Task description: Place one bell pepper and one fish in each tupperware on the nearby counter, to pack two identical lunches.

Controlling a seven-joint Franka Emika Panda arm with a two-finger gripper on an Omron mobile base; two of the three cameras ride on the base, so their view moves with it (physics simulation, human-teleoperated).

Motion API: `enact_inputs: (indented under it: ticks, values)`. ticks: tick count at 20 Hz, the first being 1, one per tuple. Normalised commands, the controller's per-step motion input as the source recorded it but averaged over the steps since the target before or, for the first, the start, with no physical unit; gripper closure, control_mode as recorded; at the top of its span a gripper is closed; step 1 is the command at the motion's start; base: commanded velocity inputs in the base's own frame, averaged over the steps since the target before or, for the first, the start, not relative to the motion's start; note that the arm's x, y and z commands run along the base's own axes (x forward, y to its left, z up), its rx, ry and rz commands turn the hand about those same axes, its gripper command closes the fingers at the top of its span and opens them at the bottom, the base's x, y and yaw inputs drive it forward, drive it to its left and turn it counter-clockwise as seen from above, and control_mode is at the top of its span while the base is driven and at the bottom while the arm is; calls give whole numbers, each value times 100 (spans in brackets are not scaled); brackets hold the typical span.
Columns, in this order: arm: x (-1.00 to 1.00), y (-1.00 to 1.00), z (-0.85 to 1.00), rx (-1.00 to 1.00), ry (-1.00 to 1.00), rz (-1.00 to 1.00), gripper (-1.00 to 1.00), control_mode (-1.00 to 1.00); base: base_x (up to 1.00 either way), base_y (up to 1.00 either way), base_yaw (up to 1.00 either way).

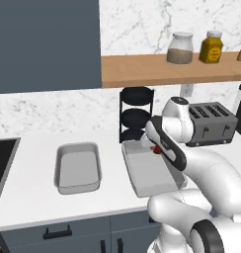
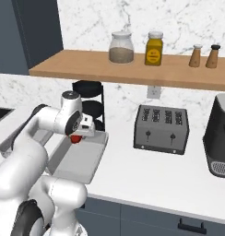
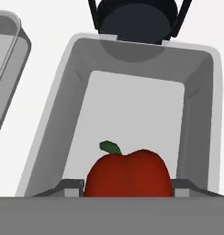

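Gripping a red bell pepper (image 3: pixel 128 173) between its two finger tips, the gripper (image 3: pixel 127 186) sits at bottom center of hand view, w/ the pepper's green stem pointing up-left. Pepper hangs over the clear tupperware (image 3: pixel 132 114) that takes up most of that frame; can't tell if it touches the floor of the tub. Second tupperware (image 3: pixel 8 50) clips the upper left edge of hand view, apart from the first. Black tiered rack (image 3: pixel 134 18) stands just past the tub's far wall, top center.

Left base view: arm rises from lower right, gripper (image 1: pixel 156 149) w/ a bit of red pepper (image 1: pixel 156 150) at center, over the far end of the right-hand tupperware (image 1: pixel 147 175). Other tupperware (image 1: pixel 78 167) lies left of center on the white counter (image 1: pixel 33 197), well apart from the arm. Rack (image 1: pixel 136 114) behind, center. Toaster (image 1: pixel 211 123) at right, behind the arm.

Right base view: gripper (image 2: pixel 77 137) and pepper (image 2: pixel 76 139) left of center, above the tupperware (image 2: pixel 82 159). Toaster (image 2: pixel 161 129) center-right, near the wall. Dark appliance (image 2: pixel 220 138) at right edge. Wooden shelf (image 2: pixel 133 69) across upper frame carries a glass jar (image 2: pixel 121 47), a yellow jar (image 2: pixel 153 48) and two shakers (image 2: pixel 204 56).
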Motion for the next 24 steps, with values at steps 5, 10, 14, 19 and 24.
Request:
enact_inputs:
  ticks: [5, 10, 14, 19, 24]
  values:
    - [52, 0, -71, 0, 19, 0, 100, -100, 0, 0, 0]
    - [20, 0, -49, 0, 16, 0, 100, -100, 0, 0, 0]
    - [17, 11, -41, 0, 1, 0, 100, -100, 0, 0, 0]
    - [18, 9, -45, 0, 0, 0, 100, -100, 0, 0, 0]
    - [-2, -3, 5, 0, -4, 0, -100, -100, 0, 0, 0]
